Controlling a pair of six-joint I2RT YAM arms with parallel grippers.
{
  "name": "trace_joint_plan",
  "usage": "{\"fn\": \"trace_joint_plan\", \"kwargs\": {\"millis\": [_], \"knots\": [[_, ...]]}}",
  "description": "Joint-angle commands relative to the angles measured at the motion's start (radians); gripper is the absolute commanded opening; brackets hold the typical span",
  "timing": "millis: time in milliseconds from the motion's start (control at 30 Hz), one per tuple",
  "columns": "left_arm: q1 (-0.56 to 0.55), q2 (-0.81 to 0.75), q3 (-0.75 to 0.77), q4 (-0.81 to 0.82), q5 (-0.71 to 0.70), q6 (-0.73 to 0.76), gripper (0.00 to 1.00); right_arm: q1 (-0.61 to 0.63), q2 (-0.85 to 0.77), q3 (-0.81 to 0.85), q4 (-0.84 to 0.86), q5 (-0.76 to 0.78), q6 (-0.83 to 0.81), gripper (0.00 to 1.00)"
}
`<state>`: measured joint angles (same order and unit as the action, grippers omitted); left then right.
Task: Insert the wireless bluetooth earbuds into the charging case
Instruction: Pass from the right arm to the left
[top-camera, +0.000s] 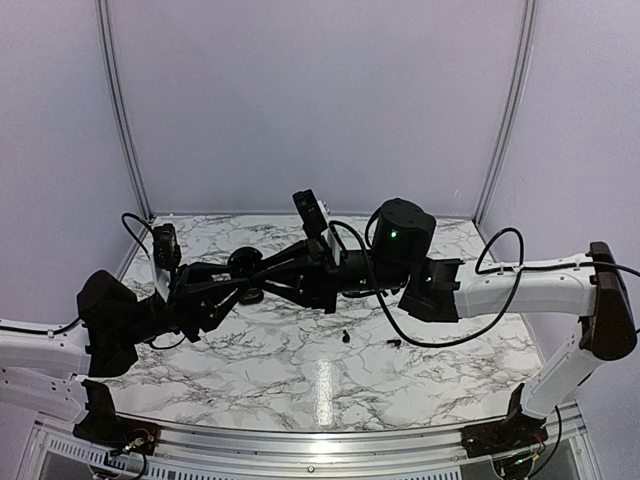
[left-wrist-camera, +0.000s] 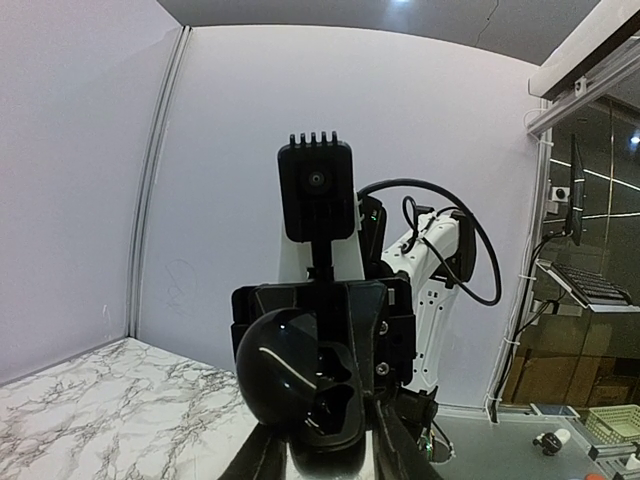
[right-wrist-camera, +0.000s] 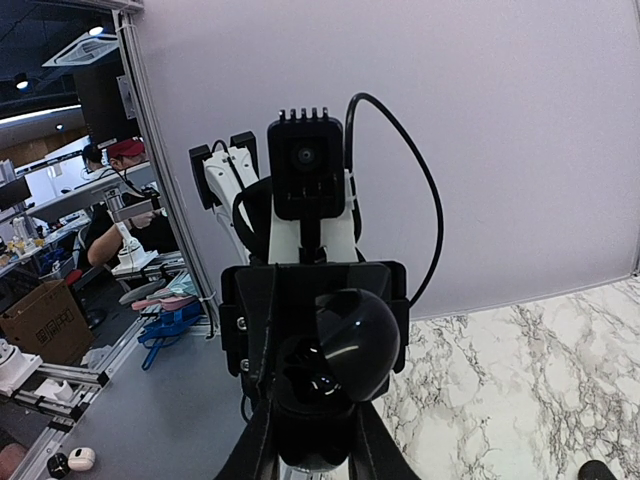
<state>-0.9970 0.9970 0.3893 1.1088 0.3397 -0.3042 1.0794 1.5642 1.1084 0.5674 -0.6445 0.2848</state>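
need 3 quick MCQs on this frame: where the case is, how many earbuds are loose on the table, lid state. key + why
1. Where is the charging case?
A) held up between the two sets of jaws, above the table
B) lying by the back wall
C) on the floor

2. How many earbuds lie loose on the table in the top view?
A) none
B) two
C) five

3. The case's lid is:
A) open
B) shut
C) detached, lying on the table

Key:
1. A, as both wrist views show the case in the air between the facing jaws.
2. B, as a second earbud lies just right of the first on the marble.
3. A, as the lid stands swung up with the inside showing.
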Motion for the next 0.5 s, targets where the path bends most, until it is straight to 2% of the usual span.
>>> {"fn": "trace_joint_plan", "kwargs": {"millis": [0, 167, 300, 467], "knots": [[-0.005, -0.03, -0.008, 0.004, -0.002, 0.003, 0.32, 0.003, -0.011, 0.018, 0.006, 0.009, 0.005, 0.0], [-0.005, -0.031, -0.013, -0.001, -0.003, 0.003, 0.31, 0.004, -0.014, 0.021, 0.002, 0.013, 0.0, 0.0], [-0.005, -0.025, -0.013, -0.002, -0.002, 0.002, 0.35, 0.003, -0.009, 0.019, 0.001, 0.014, 0.0, 0.0], [-0.005, -0.02, -0.008, -0.001, -0.001, 0.004, 0.31, 0.004, -0.007, 0.019, 0.005, 0.011, 0.002, 0.0]]}}
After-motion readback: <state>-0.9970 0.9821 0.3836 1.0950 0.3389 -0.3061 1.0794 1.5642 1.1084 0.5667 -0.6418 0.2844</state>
